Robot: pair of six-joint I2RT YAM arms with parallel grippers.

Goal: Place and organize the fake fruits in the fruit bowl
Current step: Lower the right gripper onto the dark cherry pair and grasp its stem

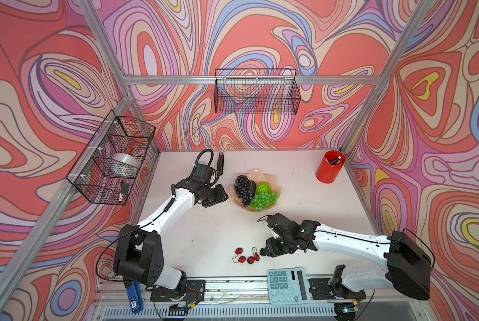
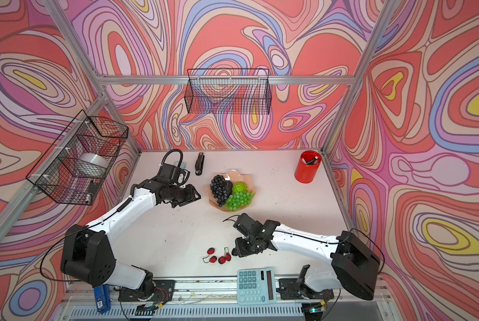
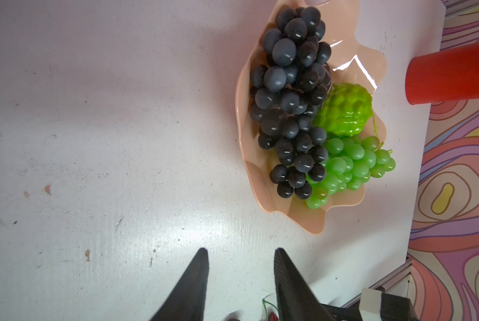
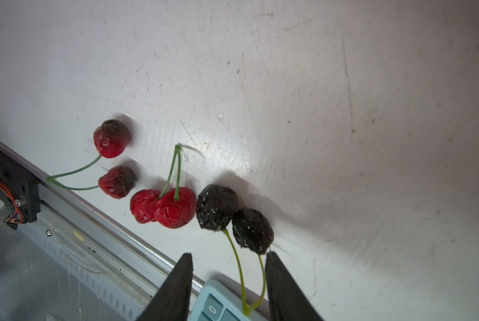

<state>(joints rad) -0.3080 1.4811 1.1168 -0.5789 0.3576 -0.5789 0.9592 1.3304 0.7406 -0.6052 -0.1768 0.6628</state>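
Note:
The peach-pink fruit bowl [image 1: 253, 173] [image 3: 310, 225] holds a dark purple grape bunch [image 1: 243, 189] [image 3: 291, 100], a bumpy lime-green ball [image 1: 263, 188] [image 3: 343, 109] and a green grape bunch [image 1: 263, 200] [image 3: 352, 166]. Left of the bowl, my left gripper [image 1: 218, 201] [image 3: 239, 251] hangs open and empty. Two pairs of red cherries [image 1: 246, 257] [image 4: 174, 207] lie on the table near the front. Beside them are two black berries [image 4: 217, 207]. My right gripper [image 1: 263, 252] [image 4: 229, 253] stands open just to the right of them, their green stems between its fingers.
A red cup [image 1: 330, 166] stands at the back right. A teal calculator [image 1: 288, 285] lies on the front rail, right under my right gripper. A black stapler [image 2: 199, 164] sits behind the left arm. Wire baskets [image 1: 110, 158] [image 1: 256, 91] hang on the walls.

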